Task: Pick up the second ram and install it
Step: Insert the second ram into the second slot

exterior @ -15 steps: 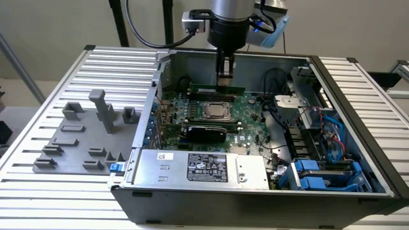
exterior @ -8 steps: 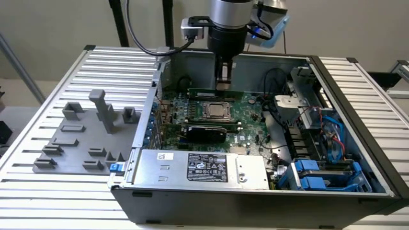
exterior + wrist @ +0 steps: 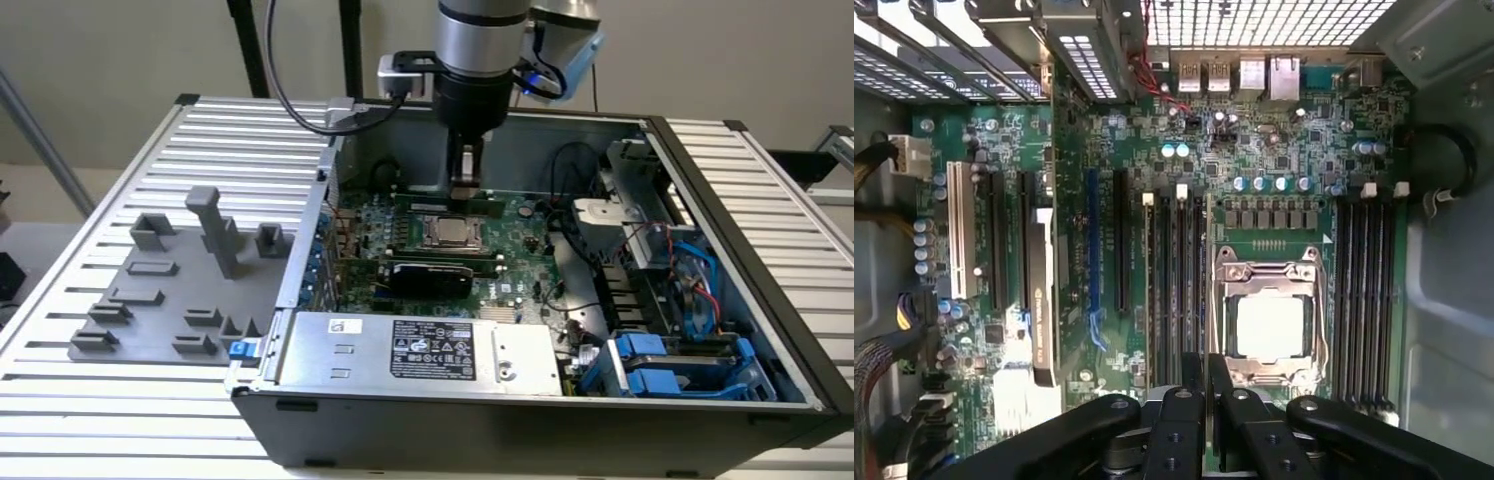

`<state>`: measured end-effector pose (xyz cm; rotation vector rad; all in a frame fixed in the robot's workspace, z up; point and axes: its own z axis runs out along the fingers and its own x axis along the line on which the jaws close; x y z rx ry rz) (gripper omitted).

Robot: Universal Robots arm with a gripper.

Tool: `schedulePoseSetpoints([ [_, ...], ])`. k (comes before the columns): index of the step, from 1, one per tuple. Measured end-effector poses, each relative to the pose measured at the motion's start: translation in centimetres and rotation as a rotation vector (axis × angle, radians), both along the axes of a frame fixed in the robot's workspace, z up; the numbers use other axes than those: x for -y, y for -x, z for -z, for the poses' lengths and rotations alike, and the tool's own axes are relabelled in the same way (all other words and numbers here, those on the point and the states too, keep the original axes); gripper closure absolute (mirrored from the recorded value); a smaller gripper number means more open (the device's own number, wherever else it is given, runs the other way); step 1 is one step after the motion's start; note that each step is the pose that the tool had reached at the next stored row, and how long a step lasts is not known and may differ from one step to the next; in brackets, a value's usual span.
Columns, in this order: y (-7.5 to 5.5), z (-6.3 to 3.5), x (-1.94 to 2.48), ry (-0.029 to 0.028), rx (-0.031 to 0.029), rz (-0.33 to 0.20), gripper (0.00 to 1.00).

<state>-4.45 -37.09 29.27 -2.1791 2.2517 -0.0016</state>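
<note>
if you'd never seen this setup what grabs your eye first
The open computer case, with the robot arm reaching straight down into it from above. Its gripper hangs just over the green motherboard, beside the shiny square processor socket that sits between two banks of long black memory slots. On the exterior view's left, outside the case, a grey plastic tray of blocks lies on the ribbed table.

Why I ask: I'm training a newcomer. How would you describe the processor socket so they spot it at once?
Start at the open computer case, then the green motherboard on its floor. Near the board's middle sits the processor socket, between banks of long black slots. It alone is square: a silvery metal frame around a pale, shiny plate.
</note>
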Motion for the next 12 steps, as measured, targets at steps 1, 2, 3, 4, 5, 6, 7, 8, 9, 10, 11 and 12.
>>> schedulePoseSetpoints([
  [1, 0.0, 0.18, 0.05, 0.0, 0.0, 0.0, 1.0],
  [2, 0.0, 0.37, 0.1, 0.0, 0.0, 0.0, 1.0],
  [3, 0.0, 0.54, 0.15, 0.0, 0.0, 0.0, 1.0],
  [4, 0.0, 0.72, 0.19, 0.0001, 0.0, 0.0, 1.0],
  [5, 0.0, 0.92, 0.23, 0.0001, 0.0, 0.0, 1.0],
  [6, 0.0, 1.1, 0.25, 0.0, 0.0001, 0.0, 1.0],
  [7, 0.0, 1.29, 0.26, -0.0001, 0.0001, 0.0, 1.0],
  [8, 0.0, 1.47, 0.26, -0.0001, 0.0001, 0.0, 1.0],
  [9, 0.0, 1.65, 0.26, 0.0001, 0.0, 0.0, 1.0],
  [10, 0.0, 1.82, 0.26, 0.0001, 0.0, 0.0, 1.0],
  [11, 0.0, 2.0, 0.26, 0.0, 0.0, 0.0, 1.0],
  [12, 0.0, 2.18, 0.26, 0.0, 0.0001, -0.001, 1.0],
])
